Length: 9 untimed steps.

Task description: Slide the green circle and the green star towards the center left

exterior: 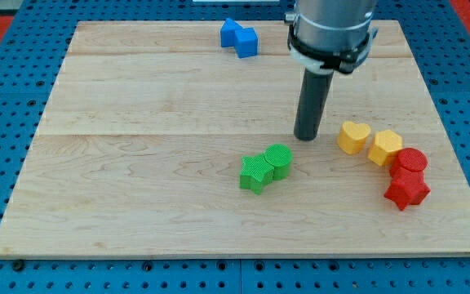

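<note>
The green circle and the green star sit touching each other just below the board's middle, the star at the circle's lower left. My tip rests on the board a little above and to the right of the green circle, apart from it.
A yellow heart and a yellow hexagon lie to the right of my tip. A red circle and a red star sit below them at the right. Two blue blocks sit at the top. The wooden board lies on a blue pegboard.
</note>
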Available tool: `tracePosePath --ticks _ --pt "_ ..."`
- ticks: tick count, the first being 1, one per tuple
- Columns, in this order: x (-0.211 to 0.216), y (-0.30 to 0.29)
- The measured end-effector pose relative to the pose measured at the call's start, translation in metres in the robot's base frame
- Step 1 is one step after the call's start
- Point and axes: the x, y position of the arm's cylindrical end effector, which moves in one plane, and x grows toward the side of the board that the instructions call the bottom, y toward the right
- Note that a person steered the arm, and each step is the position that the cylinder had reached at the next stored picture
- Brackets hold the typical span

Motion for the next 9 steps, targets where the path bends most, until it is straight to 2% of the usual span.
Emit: tracePosePath --ticks 1,2,4,6,7,9 --pt "-0.015 0.027" --pt "0.007 0.052" --pt "0.008 0.052" --pt "-0.028 0.037" --pt "-0.030 0.037" --pt "-0.048 0.072"
